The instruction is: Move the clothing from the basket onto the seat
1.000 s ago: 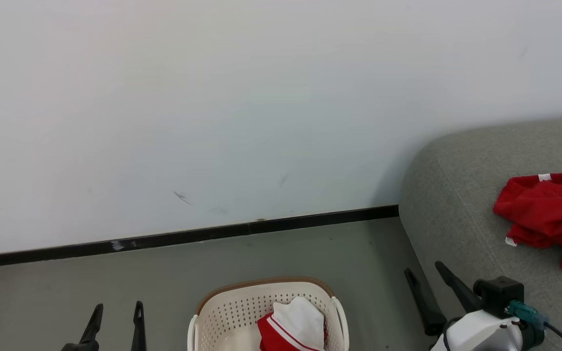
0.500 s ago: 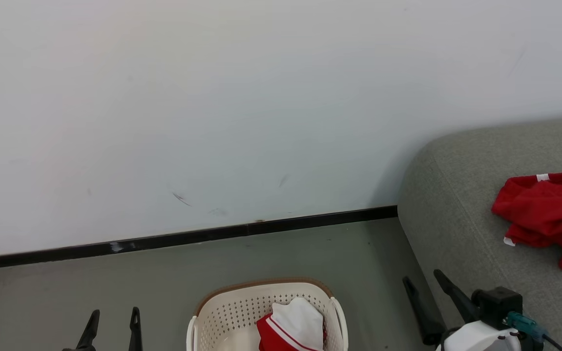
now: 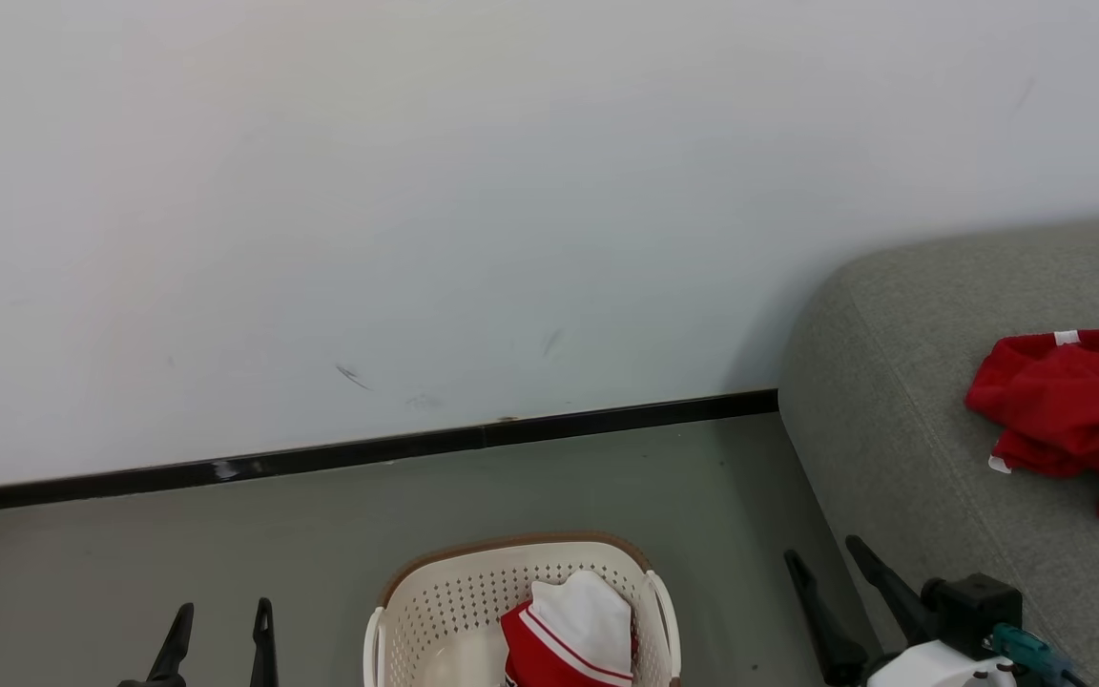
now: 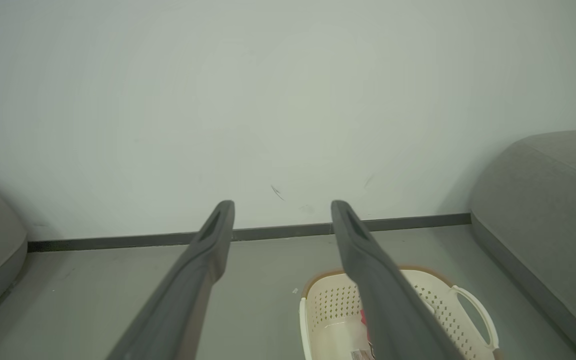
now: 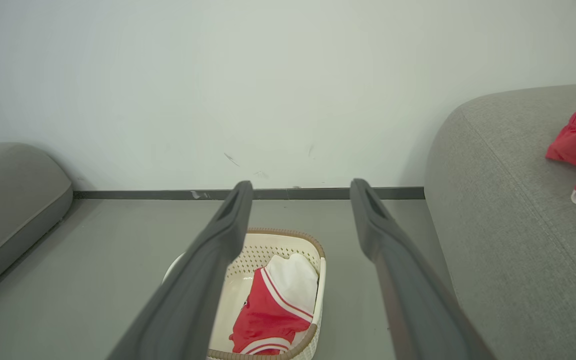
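The left gripper [image 3: 225, 611] hangs over the floor [image 3: 130, 572] with both fingers spread apart, holding nothing. To its right, the basket [image 3: 435, 596] stands on the floor, apart from the baseboard [image 3: 416, 444] edge. 1 red-and-white garment [image 3: 564, 634] lies bunched inside, against the basket's right wall. The right gripper [image 3: 822, 551] hangs just right of the basket, jaws wide and empty. The seat [image 3: 893, 439] carries 1 red garment [image 3: 1065, 415], white-trimmed and crumpled, lying well in from the seat's rounded left edge
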Motion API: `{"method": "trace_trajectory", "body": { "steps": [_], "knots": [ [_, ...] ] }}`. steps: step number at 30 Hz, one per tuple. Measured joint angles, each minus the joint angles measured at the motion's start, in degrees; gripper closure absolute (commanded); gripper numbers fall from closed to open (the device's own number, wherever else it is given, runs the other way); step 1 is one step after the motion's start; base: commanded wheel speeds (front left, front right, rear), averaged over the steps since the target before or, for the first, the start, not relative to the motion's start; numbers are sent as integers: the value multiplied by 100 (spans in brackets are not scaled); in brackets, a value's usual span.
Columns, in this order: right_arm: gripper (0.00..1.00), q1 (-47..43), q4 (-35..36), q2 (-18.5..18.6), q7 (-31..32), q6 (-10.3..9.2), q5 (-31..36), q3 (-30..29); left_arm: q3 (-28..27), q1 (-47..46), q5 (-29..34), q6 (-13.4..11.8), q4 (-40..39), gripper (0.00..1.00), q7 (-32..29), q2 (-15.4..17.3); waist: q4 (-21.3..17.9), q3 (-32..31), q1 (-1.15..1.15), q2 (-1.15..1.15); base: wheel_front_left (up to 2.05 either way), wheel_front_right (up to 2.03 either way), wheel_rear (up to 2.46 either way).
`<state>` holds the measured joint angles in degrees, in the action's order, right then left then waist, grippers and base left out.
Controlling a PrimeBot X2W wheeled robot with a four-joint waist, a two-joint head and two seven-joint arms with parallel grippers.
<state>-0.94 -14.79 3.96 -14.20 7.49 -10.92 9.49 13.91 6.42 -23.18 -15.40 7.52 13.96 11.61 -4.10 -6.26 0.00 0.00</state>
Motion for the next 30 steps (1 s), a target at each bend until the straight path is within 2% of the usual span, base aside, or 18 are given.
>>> {"method": "trace_trajectory", "body": {
  "steps": [7, 20, 30],
  "knots": [
    [0, -2, 145, -30, 0, 0, 36, -31, -8, -14, 0, 0, 1, 0, 0, 27, 19, 88, 0, 0, 0, 0, 0],
    [0, -2, 368, -40, 0, 0, 100, 20, 115, -192, 124, 89, 141, 0, -248, 307, -4, 299, 0, 0, 0, 0, 0],
    [0, -2, 580, -40, 0, 0, 202, -69, 475, -615, 213, 232, 263, 0, -549, 227, -51, 590, 0, 0, 0, 0, 0]
  ]
}}
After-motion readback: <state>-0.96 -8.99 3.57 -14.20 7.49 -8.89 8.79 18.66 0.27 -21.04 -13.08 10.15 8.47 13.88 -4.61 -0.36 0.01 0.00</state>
